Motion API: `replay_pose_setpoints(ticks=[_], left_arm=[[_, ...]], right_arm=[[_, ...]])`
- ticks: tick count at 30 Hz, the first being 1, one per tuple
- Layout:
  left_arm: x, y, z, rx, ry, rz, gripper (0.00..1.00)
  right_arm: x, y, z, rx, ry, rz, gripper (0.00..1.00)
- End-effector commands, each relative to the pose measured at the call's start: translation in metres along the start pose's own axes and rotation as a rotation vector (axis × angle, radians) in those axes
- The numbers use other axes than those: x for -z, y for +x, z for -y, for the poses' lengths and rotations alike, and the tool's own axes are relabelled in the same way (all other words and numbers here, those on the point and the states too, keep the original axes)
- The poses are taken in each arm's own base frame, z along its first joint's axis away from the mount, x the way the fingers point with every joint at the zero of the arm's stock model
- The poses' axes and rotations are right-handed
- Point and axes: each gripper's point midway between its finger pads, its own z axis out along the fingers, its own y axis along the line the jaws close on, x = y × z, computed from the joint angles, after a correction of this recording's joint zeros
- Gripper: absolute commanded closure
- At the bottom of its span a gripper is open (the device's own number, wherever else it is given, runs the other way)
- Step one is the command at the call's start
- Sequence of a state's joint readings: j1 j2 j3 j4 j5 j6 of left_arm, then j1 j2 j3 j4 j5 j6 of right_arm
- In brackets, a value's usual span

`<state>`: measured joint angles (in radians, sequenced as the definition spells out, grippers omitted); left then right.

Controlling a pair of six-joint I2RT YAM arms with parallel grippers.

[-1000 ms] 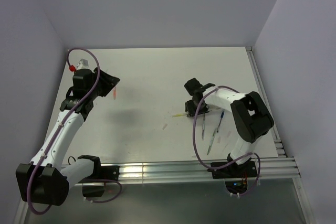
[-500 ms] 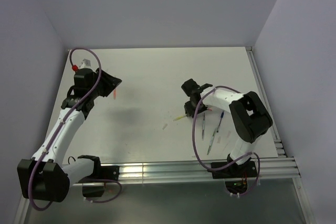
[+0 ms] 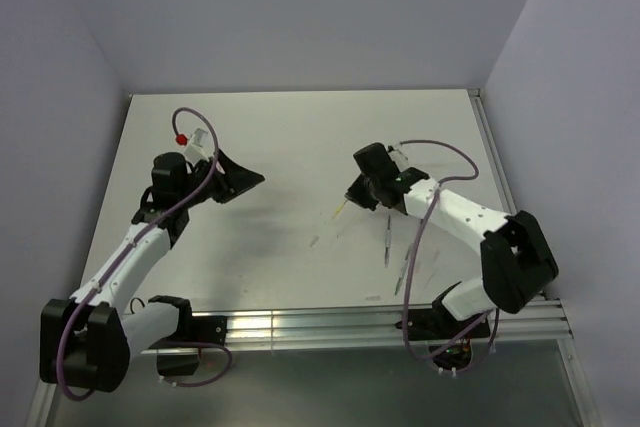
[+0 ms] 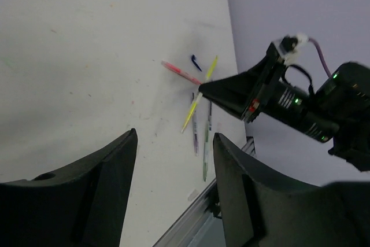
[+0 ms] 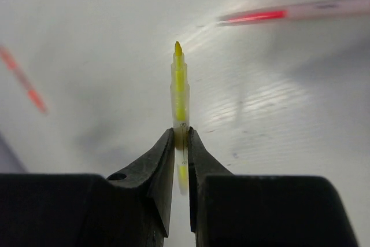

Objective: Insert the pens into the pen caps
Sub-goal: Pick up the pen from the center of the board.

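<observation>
My right gripper (image 5: 181,134) is shut on a yellow pen (image 5: 180,82), whose tip points forward past the fingertips. From above, this gripper (image 3: 349,199) holds the yellow pen (image 3: 340,210) just over the table's middle. A pink pen (image 5: 289,11) lies beyond it, and a blurred red one (image 5: 23,82) shows at the left. My left gripper (image 4: 174,137) is open and holds nothing, hovering left of centre (image 3: 255,179). In its view a pink pen (image 4: 180,72), a dark blue pen cap (image 4: 196,62), two more pens (image 4: 195,131) (image 4: 206,148) and a pale cap (image 4: 193,195) lie on the table.
Two pens (image 3: 387,242) (image 3: 408,267) lie in front of the right arm, and a pale cap (image 3: 313,241) lies near the middle. An aluminium rail (image 3: 300,325) runs along the near edge and another (image 3: 500,197) along the right side. Walls enclose the table.
My right gripper has shut on the yellow pen and carried it a little toward the centre. The left gripper has swung right toward the middle and its jaws stand a bit wider.
</observation>
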<state>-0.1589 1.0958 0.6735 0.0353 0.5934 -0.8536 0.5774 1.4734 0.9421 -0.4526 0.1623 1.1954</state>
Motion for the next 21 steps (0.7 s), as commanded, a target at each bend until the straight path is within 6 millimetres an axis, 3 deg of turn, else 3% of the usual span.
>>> replay_pose_setpoints(ticks=[1, 6, 12, 15, 21], left_arm=[[0.019, 0.008, 0.057, -0.139, 0.276, 0.050, 0.39], [0.032, 0.016, 0.083, -0.228, 0.397, 0.104, 0.37], [0.033, 0.024, 0.097, -0.260, 0.438, 0.050, 0.39], [0.030, 0.031, 0.100, -0.274, 0.445, 0.024, 0.39], [0.036, 0.047, 0.116, -0.310, 0.513, -0.015, 0.39]], right_arm=[[0.038, -0.007, -0.057, 0.175, -0.295, 0.028, 1.00], [0.096, 0.005, -0.102, 0.255, -0.569, -0.016, 1.00], [0.156, 0.017, -0.134, 0.312, -0.765, 0.015, 1.00], [0.178, 0.019, -0.145, 0.329, -0.823, 0.030, 1.00], [0.198, 0.033, -0.162, 0.367, -0.862, 0.031, 1.00]])
